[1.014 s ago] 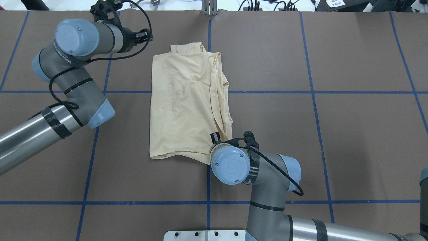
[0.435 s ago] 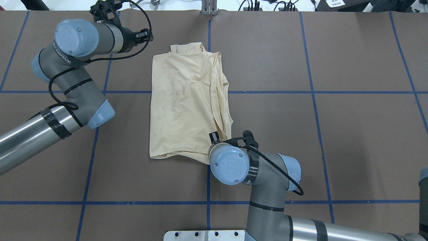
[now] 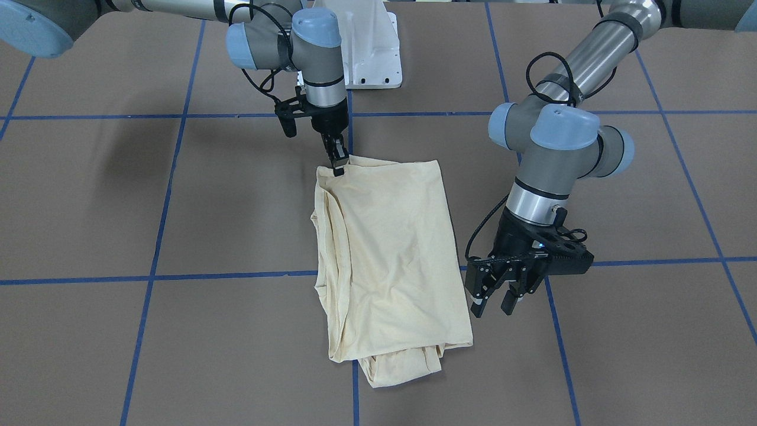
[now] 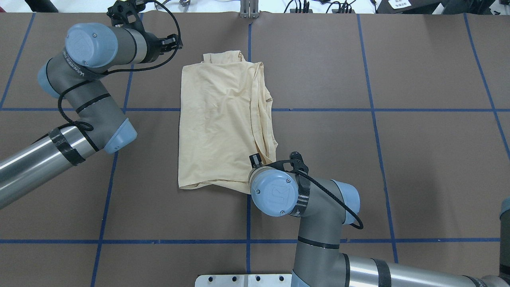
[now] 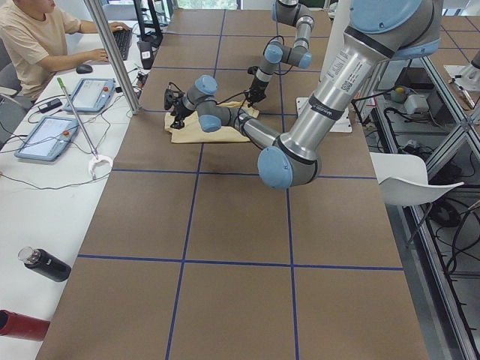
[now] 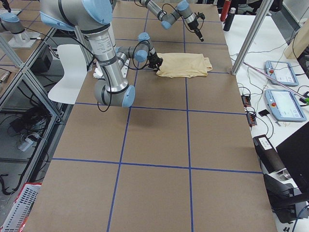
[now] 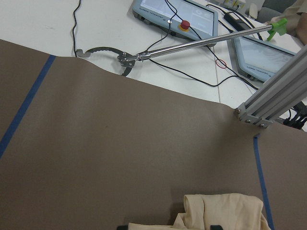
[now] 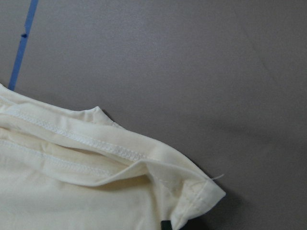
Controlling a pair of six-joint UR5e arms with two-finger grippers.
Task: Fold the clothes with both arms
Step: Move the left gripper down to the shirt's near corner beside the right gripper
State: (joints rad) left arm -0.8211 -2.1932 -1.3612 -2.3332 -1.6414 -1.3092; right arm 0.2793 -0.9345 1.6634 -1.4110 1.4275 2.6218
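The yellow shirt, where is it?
The shirt lies folded mid-table in the overhead view, right tool at its near corner, left tool beside its far end.

The T-shirt [image 3: 390,248] lies on the table [image 3: 177,331], left tool [image 3: 492,307] beside it.

The right pincer [image 6: 156,64] meets the cream shirt [image 6: 186,66].

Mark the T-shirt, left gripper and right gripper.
T-shirt [image 3: 390,236], front-facing view, middle of the folded fabric.
left gripper [image 3: 494,307], front-facing view, between its open fingertips.
right gripper [image 3: 338,167], front-facing view, fingertips at the hem corner.
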